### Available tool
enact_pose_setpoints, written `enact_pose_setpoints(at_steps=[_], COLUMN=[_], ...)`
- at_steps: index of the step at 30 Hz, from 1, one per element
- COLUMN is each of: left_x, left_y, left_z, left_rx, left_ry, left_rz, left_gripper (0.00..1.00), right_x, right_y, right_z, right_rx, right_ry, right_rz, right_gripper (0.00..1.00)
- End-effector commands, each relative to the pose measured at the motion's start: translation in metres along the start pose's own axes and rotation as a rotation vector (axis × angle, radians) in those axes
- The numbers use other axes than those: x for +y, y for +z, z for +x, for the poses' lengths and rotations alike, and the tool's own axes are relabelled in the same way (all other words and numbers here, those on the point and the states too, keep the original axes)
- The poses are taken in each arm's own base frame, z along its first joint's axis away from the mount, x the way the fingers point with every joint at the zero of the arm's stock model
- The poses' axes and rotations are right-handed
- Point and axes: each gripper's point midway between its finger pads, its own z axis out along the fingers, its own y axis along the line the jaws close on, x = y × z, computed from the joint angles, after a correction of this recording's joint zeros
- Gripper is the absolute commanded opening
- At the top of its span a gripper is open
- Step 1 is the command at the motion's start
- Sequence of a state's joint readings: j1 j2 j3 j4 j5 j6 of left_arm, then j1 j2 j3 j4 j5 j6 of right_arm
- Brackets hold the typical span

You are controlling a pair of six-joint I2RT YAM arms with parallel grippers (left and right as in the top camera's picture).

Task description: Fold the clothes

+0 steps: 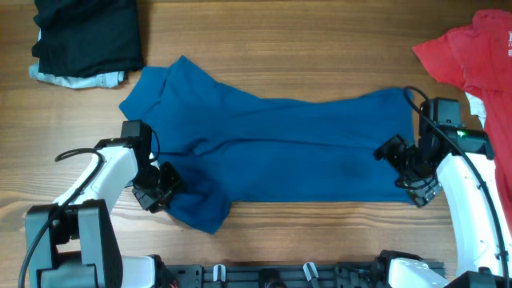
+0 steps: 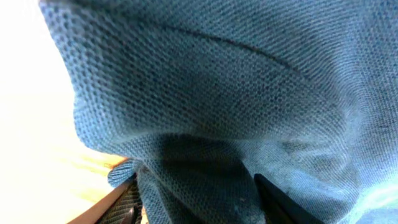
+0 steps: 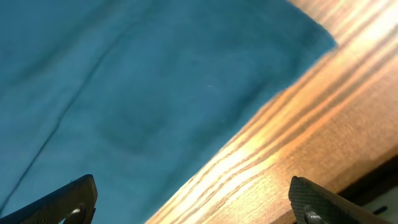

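Note:
A large deep-blue shirt lies spread across the middle of the table, collar toward the far left. My left gripper is at the shirt's near-left sleeve. In the left wrist view its fingers stand part-way apart with a bunch of blue cloth filling the gap. Whether they press on it does not show. My right gripper hovers at the shirt's right edge. In the right wrist view it is wide open and holds nothing, above the cloth edge and bare wood.
A red shirt lies at the far right corner. A black piece sits on a pale-blue one at the far left. A black rail runs between both arm bases.

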State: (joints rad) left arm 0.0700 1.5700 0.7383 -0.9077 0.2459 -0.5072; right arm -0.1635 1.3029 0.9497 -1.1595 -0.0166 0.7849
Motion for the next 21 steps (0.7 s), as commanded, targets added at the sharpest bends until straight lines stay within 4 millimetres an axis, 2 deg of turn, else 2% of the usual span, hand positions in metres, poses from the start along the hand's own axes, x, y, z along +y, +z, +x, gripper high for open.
enact_pose_setpoints(at_steps=[1,5,8,13,21], left_x=[0.000,0.000,-0.001,-0.002,-0.002], left_y=[0.003,0.003,0.003,0.003,0.003], left_z=[0.005,0.005,0.003,0.003,0.003], left_rx=[0.023,0.024,0.018,0.016,0.016], left_ry=[0.002,0.001,0.003,0.004,0.004], left_rz=[0.003,0.002,0.007,0.008,0.008], left_gripper=[0.58,0.58,0.58,0.58,0.57], right_x=[-0.031,-0.053,-0.065,-0.069,-0.073], right_y=[0.011,0.015,0.017,0.057,0.094], right_z=[-0.010,-0.031,-0.038,-0.030,-0.021], right_rx=[-0.044,-0.066,-0.101,-0.089,-0.028], right_ry=[0.211,0.345,0.371,0.368,0.382], right_rz=[0.090,0.082,0.119,0.112,0.148], right_gripper=[1.00,1.00,1.00,1.00,1.00])
